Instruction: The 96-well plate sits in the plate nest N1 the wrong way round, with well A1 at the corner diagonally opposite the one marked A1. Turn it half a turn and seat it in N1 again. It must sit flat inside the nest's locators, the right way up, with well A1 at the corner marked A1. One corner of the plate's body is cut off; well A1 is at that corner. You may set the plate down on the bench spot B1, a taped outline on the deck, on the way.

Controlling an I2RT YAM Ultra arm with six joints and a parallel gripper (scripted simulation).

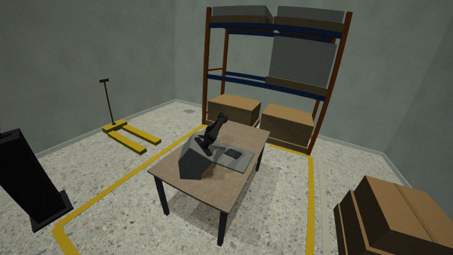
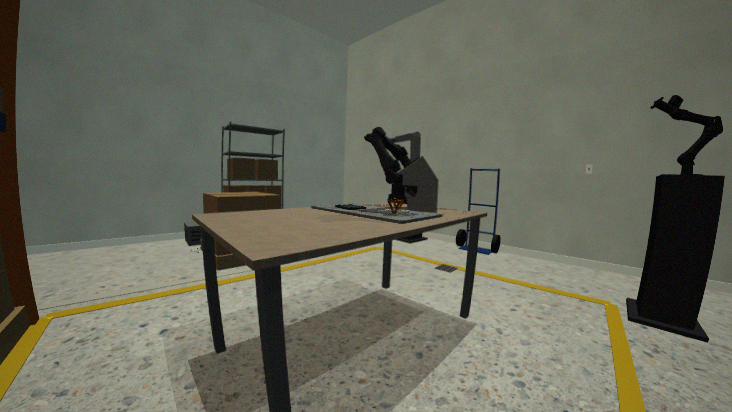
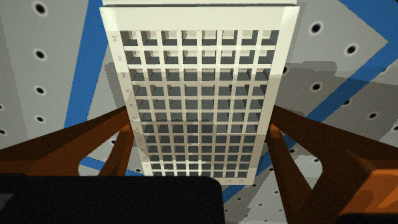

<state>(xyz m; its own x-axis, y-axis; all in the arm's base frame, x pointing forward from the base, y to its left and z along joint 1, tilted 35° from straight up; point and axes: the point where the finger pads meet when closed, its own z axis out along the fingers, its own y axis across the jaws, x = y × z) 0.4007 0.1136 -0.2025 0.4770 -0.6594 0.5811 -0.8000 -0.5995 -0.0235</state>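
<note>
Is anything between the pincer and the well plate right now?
Nothing visible. In the wrist view the pincer is closed on the 96-well plate: one orange finger presses each long side, with no object in between. Only blue tape and the perforated deck lie around it.
</note>
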